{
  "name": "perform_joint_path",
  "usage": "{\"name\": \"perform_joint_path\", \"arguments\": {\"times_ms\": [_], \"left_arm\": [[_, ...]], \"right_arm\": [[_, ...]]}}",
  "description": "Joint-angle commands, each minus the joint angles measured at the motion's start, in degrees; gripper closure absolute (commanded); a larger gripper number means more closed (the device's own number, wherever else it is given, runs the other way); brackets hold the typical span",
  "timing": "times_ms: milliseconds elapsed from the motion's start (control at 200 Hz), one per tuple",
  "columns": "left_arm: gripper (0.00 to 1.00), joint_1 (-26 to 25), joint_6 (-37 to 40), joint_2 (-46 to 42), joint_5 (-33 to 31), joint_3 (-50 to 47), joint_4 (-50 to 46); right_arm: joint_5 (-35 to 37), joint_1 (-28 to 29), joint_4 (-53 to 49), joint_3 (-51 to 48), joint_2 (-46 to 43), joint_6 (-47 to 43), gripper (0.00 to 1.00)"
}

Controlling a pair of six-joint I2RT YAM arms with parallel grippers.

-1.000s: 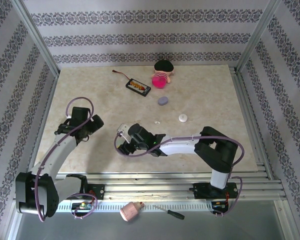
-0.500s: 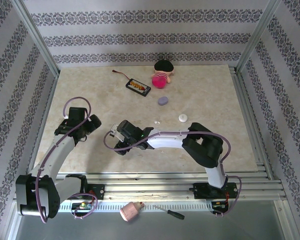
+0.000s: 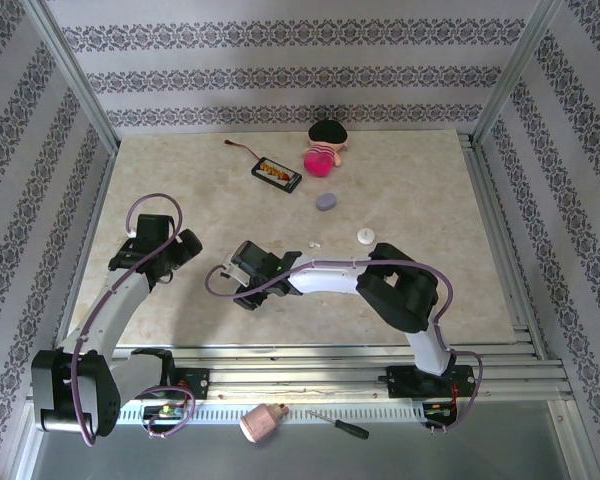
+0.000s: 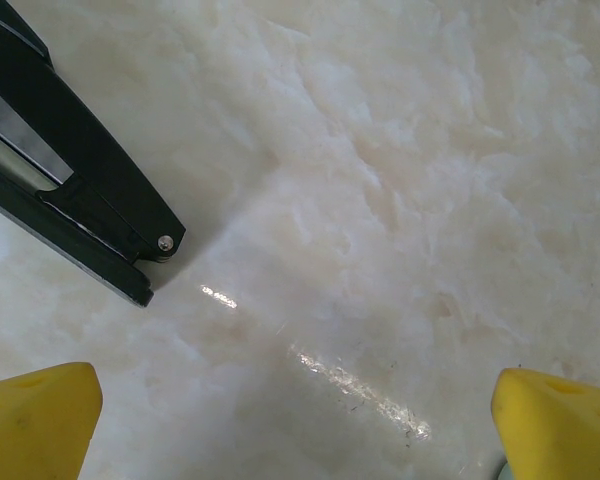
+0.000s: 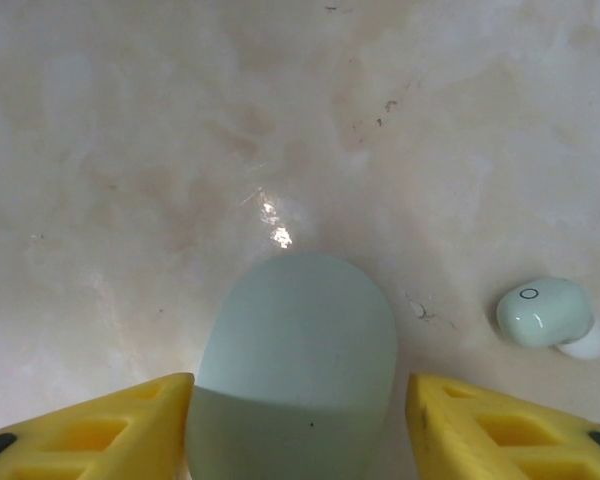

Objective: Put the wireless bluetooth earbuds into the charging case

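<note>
Pale marbled surface (image 5: 130, 150): your right gripper (image 5: 300, 425) straddles a mint-green pebble-shaped case (image 5: 295, 330), grip unclear. Left gripper (image 4: 300, 400) gapes wide.

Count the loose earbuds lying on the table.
2. A mint green earbud lies beside the mint case, which sits between the fingers of the right gripper. A tiny white piece, likely an earbud, lies near the round white object. Others may be hidden.
</note>
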Motion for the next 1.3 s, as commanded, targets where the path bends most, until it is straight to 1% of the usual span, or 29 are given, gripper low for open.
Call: {"name": "perform_joint_path", "arguments": {"times_ms": [0, 200, 355, 460, 585, 640, 690, 735, 829, 889, 954, 984, 1024, 1114, 1194, 1294], "left_arm": [[0.01, 0.63, 1.93, -0.96, -0.69, -0.02, -1.24], [0.01, 0.69, 3.87, -1.46, -0.63, -0.26, -0.79], [0.01, 0.67, 7.11, -2.75, -0.8, -1.09, 0.76], [0.01, 0.69, 11.0, -3.88, 0.6, -1.93, 3.62], [0.01, 0.63, 15.92, -4.37, 3.8, -2.06, 6.71], [0.01, 0.41, 17.94, -4.83, 6.25, -2.15, 8.61], [0.01, -0.11, 19.98, -5.65, 8.77, -2.39, 11.73], [0.01, -1.12, 22.29, -6.6, 11.84, -3.71, 17.04], [0.0, -2.92, 23.75, -7.66, 16.41, -6.25, 26.98], [0.0, -5.15, 26.11, -7.93, 17.38, -7.6, 32.96], [0.0, -9.46, 32.39, -8.31, 18.38, -9.56, 39.67], [0.01, -11.09, 35.51, -8.39, 20.28, -11.09, 43.44], [0.01, -12.34, 38.16, -8.25, 24.71, -13.03, 48.87], [0.01, -12.91, 39.0, -6.03, 34.4, -16.07, 60.17], [0.01, -13.22, 39.57, -2.99, 42.34, -15.9, 63.9], [0.01, -15.18, 41.4, 0.39, 50.92, -15.57, 66.34]], "right_arm": [[-2.17, -1.02, -1.0, 0.63, -0.03, -0.74, 0.5], [-5.1, -2.47, 1.14, -0.7, -1.16, -1.76, 0.61], [-7.46, -4.17, 1.98, -3.08, -4.54, -4.71, 0.63], [-9.99, -6.03, 2.2, -5.13, -8.11, -7.2, 0.63], [-14.11, -9.26, 1.36, -7.28, -12.93, -10.65, 0.64], [-15.28, -11.08, 0.29, -7.86, -14.97, -11.81, 0.66], [-16.2, -12.97, -0.46, -8.24, -16.63, -12.0, 0.66], [-16.85, -14.8, -0.92, -8.48, -18.25, -11.82, 0.66], [-17.47, -17.87, -1.63, -9.09, -21.03, -11.64, 0.67], [-17.55, -19.32, -3.0, -9.15, -22.84, -12.18, 0.67], [-17.81, -20.65, -4.93, -9.15, -24.8, -12.93, 0.69], [-18.21, -21.31, -5.84, -9.14, -25.64, -13.05, 0.69], [-19.18, -22.01, -7.21, -9.14, -26.85, -13.5, 0.7], [-21.92, -23.06, -10.7, -8.85, -29.31, -14.96, 0.71], [-24.96, -23.27, -14.32, -8.39, -31.22, -17.16, 0.72], [-28.25, -23.27, -17.81, -7.77, -33.16, -19.58, 0.73]]}}
